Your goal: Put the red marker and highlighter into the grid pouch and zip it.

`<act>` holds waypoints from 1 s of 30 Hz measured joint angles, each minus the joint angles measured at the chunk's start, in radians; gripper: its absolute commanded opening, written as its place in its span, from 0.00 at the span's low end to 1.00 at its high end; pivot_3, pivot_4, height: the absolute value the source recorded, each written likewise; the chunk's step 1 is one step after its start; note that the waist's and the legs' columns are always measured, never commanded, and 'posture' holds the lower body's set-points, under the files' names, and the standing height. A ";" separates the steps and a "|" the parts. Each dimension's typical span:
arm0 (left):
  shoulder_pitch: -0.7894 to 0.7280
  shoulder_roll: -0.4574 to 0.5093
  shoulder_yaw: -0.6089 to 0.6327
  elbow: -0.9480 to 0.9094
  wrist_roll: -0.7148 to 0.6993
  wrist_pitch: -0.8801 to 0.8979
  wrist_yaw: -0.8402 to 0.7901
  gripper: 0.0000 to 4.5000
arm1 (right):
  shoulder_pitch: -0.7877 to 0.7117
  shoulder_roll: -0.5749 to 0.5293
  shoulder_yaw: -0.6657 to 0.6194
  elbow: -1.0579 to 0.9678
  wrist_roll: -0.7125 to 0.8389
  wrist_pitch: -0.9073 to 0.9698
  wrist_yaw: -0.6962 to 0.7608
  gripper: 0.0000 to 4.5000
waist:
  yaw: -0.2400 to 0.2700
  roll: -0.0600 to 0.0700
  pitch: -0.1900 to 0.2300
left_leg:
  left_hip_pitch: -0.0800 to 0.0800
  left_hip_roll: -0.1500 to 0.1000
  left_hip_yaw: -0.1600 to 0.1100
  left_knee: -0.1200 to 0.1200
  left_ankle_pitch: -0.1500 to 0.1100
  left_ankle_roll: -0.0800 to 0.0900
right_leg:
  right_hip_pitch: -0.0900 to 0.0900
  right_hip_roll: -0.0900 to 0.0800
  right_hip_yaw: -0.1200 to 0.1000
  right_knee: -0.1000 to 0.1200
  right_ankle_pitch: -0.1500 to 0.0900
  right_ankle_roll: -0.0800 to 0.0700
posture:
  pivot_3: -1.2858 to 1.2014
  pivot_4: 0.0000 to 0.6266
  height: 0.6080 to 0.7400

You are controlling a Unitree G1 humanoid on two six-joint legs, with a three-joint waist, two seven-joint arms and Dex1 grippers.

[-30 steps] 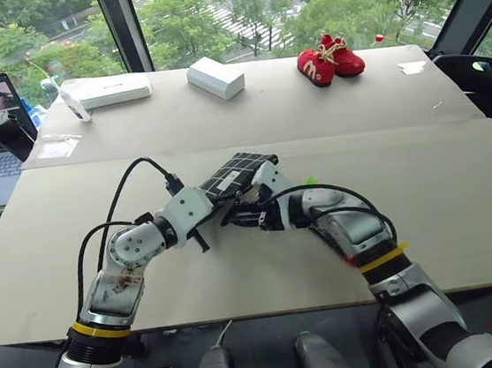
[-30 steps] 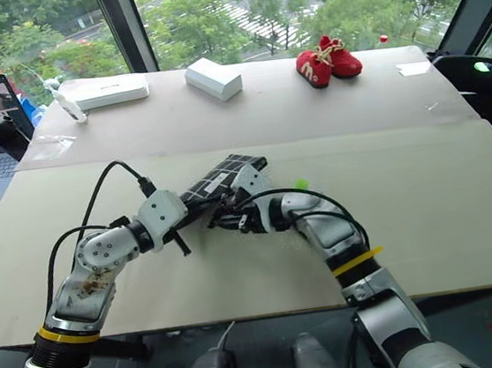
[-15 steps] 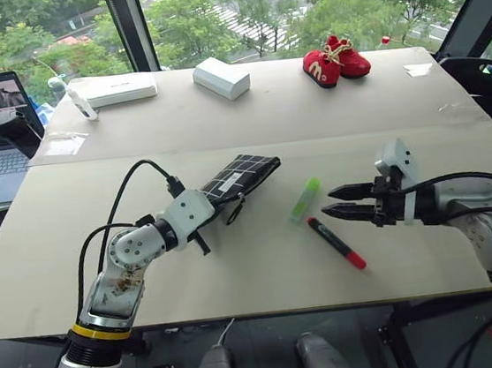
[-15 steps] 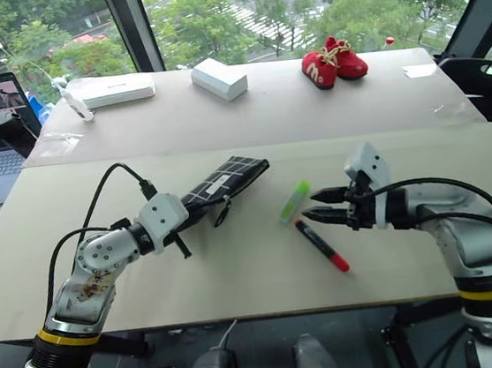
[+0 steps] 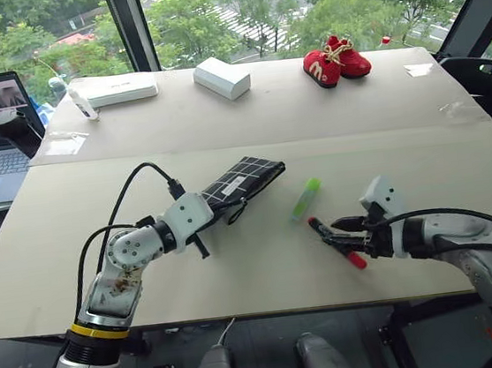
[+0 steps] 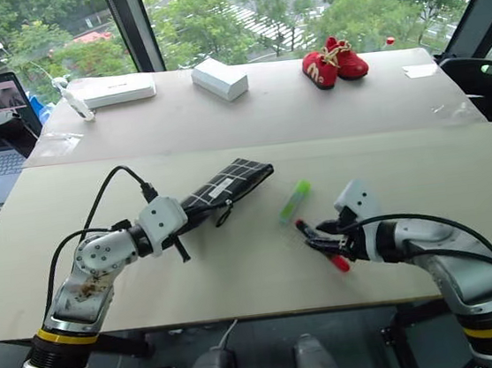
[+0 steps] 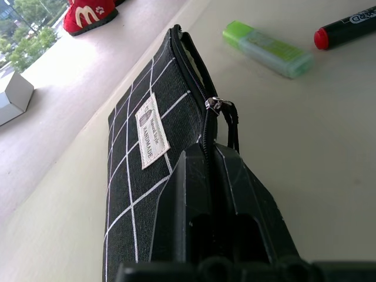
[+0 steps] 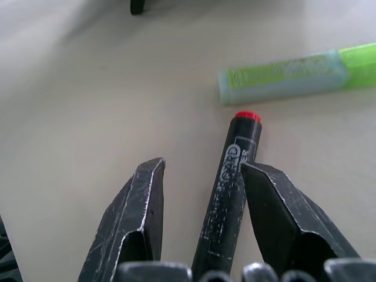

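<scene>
The left arm reaches forward and inward with elbow bent, and the left gripper (image 5: 206, 208) has its black fingers (image 7: 205, 194) pressed together on the near end of the grid pouch (image 5: 244, 180). The right arm curves in from the right side, forearm low over the worktop (image 5: 237, 265). The right gripper (image 5: 330, 232) points leftward, fingers (image 8: 141, 211) parted on either side of the red marker (image 8: 229, 194).

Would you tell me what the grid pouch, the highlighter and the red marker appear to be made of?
Grid pouch: woven fabric, matte, with a stitched cloth label and a zipper. Highlighter: likely plastic, translucent pale-green body with a brighter cap. Red marker: probably smooth plastic, black barrel with worn white print and a red end.
</scene>
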 measured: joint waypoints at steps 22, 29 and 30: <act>0.035 0.086 0.083 0.080 -0.101 -0.138 -0.126 0.00 | 0.001 -0.061 0.113 0.073 -0.134 -0.155 0.005 0.12 | 0.000 -0.002 -0.001 | 0.002 0.000 0.000 0.000 0.000 0.000 | 0.002 0.000 0.000 0.000 0.000 0.000 | 0.52 0.24 0.93; 0.038 0.092 0.090 0.087 -0.107 -0.160 -0.134 0.00 | -0.117 -0.055 0.050 0.197 -0.123 -0.189 0.009 0.12 | -0.001 -0.002 -0.001 | 0.002 0.000 0.001 0.000 0.000 0.000 | 0.001 0.000 0.000 0.001 0.000 0.000 | 0.52 0.24 0.93; 0.038 0.091 0.090 0.087 -0.111 -0.160 -0.135 0.00 | -0.141 -0.055 0.033 0.205 -0.122 -0.206 0.013 0.12 | -0.001 -0.002 -0.001 | 0.002 0.000 0.001 0.000 0.000 0.000 | 0.000 0.000 0.000 0.001 0.000 0.000 | 0.52 0.24 0.93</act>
